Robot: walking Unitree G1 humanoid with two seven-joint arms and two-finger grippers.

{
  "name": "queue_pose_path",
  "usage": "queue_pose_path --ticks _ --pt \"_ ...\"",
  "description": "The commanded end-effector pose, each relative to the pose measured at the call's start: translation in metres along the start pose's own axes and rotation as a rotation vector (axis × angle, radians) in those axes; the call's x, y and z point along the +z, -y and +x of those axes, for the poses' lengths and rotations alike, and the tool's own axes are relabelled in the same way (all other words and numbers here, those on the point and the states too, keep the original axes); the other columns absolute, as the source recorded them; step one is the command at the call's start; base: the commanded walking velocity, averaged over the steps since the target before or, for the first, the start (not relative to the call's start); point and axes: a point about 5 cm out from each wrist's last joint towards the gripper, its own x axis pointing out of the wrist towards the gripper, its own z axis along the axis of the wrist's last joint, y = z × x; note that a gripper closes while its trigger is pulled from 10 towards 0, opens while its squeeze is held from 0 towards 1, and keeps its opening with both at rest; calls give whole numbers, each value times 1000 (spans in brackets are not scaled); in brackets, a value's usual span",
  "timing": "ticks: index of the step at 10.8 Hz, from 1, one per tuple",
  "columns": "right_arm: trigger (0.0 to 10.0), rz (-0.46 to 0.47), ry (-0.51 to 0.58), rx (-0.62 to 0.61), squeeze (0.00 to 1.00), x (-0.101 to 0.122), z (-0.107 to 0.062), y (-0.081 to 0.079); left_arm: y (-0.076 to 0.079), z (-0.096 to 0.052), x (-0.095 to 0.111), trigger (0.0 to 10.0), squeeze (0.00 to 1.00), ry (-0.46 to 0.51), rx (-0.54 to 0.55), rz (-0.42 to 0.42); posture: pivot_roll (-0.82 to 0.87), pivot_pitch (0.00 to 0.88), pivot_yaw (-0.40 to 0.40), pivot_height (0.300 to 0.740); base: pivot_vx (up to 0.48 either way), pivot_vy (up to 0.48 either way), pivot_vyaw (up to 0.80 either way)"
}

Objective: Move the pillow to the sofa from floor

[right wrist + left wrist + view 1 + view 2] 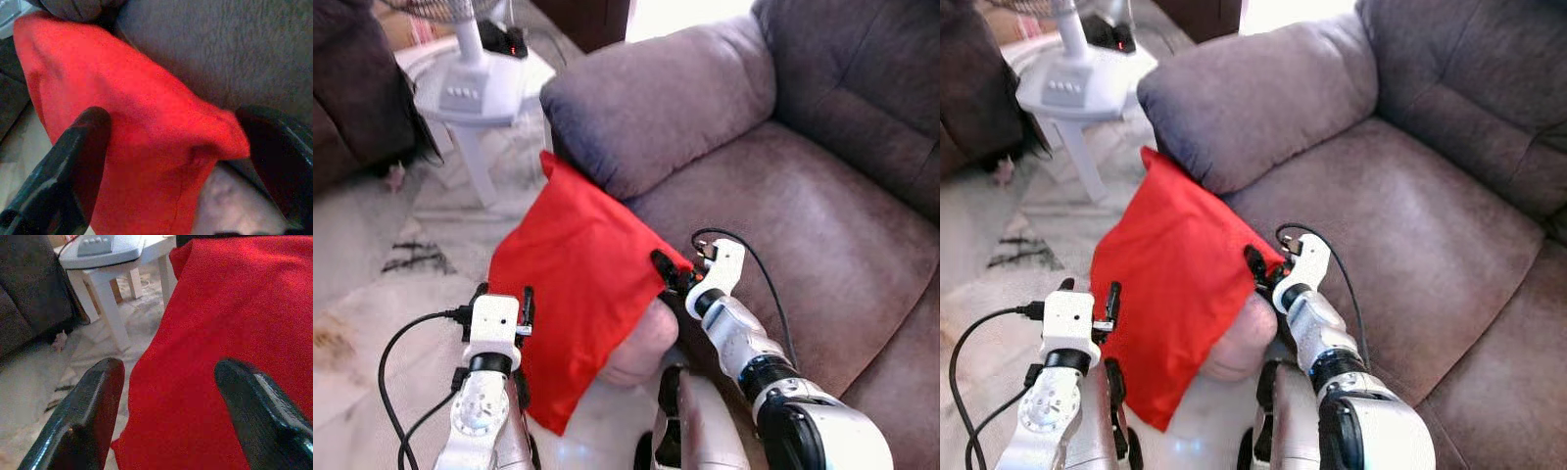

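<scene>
The right pincer sits at the pillow's corner nearest the sofa. In the right wrist view its fingers stand wide apart with that red corner between them, so it is open and not yet closed on the cloth. The left pincer is at the pillow's opposite edge, on the floor side. In the left wrist view its fingers are also spread, one before the red fabric and one off its edge, gripping nothing.

The pillow leans against the sofa's front below the armrest, its lower end hanging towards the floor. It looks soft, light and limp: the fabric sags and folds at the corner, so it will probably droop from any single hold. Pinching a corner or seam, where the cloth bunches, seems the surest grip; two opposite edges would keep it from swinging.

Behind stands a white fan.
</scene>
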Motion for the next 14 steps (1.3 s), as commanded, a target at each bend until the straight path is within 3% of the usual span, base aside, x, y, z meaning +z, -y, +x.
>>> queue_pose_path --ticks 1,2,3,9,11,14 --pt "10000 18 -17 -18 0 -7 -2 4 3 -5 -1 10000 0 -21 -10 16 203 332 -173 550 0 0 0" --pt "8275 17 -16 -14 0 -8 -2 3 1 -8 0 10000 0 -28 -8 19 204 340 -171 550 0 0 0" --pt "0 0 -7 -23 0 -8 -2 3 -1 -9 1 10000 0 -31 -7 22 203 348 -173 550 0 0 0" --pt "0 28 63 -17 0 2 -3 7 1 -8 8 10000 0 -25 18 -4 186 343 -180 550 0 0 0" --pt "0 -60 90 2 0 6 -3 4 -1 -5 7 10000 0 -29 27 -10 184 327 -179 550 0 0 0" --pt "0 -81 103 31 0 6 -3 0 -3 1 6 10000 0 -28 31 -8 185 299 -174 550 0 0 0"
